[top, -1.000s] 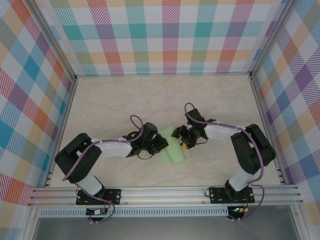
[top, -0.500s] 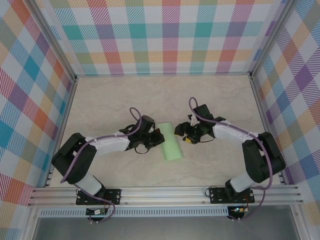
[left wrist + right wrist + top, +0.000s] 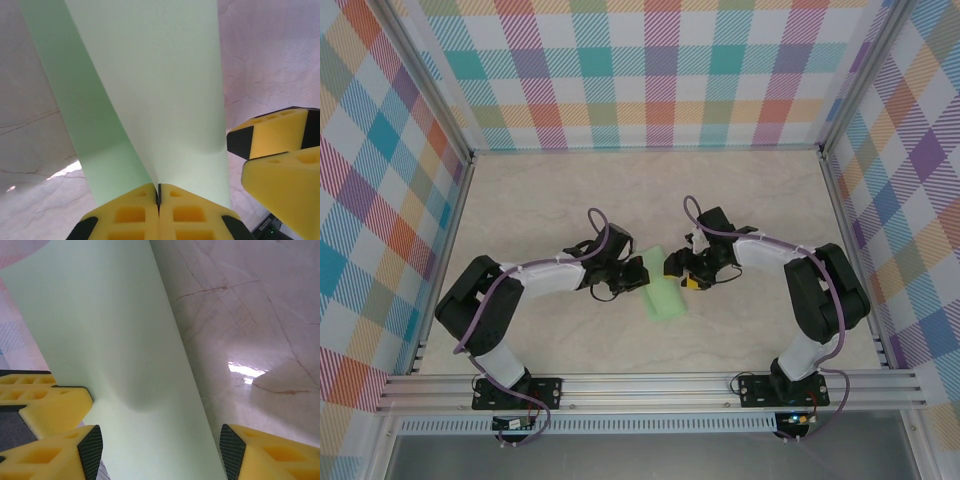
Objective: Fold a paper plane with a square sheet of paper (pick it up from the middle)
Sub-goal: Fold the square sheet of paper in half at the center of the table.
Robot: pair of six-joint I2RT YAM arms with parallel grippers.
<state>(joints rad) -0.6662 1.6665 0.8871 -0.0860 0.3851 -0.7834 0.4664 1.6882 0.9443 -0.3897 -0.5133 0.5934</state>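
The square sheet of paper (image 3: 665, 298) lies as a pale green doubled-over strip on the table between my two grippers. My left gripper (image 3: 637, 275) is at the strip's left edge. In the left wrist view its yellow fingers (image 3: 135, 212) are shut, with the sheet's edge (image 3: 150, 75) pinched between them and lifted into a curve. My right gripper (image 3: 672, 268) is at the strip's upper right edge. Its jaws are open in the right wrist view, with the paper (image 3: 115, 340) running between the fingertips (image 3: 92, 447), untouched by the pads.
The marble-patterned table (image 3: 570, 200) is ringed by plaid walls (image 3: 650, 80) and aluminium rails, with a front rail (image 3: 650, 385) by the arm bases. My right gripper's yellow fingers (image 3: 272, 145) sit close beside the left one's.
The left gripper has closed fully on the paper's left edge. The right gripper backed off slightly, then returned to the paper with its jaws a little wider. The paper is now lifted into a curve at its left edge.
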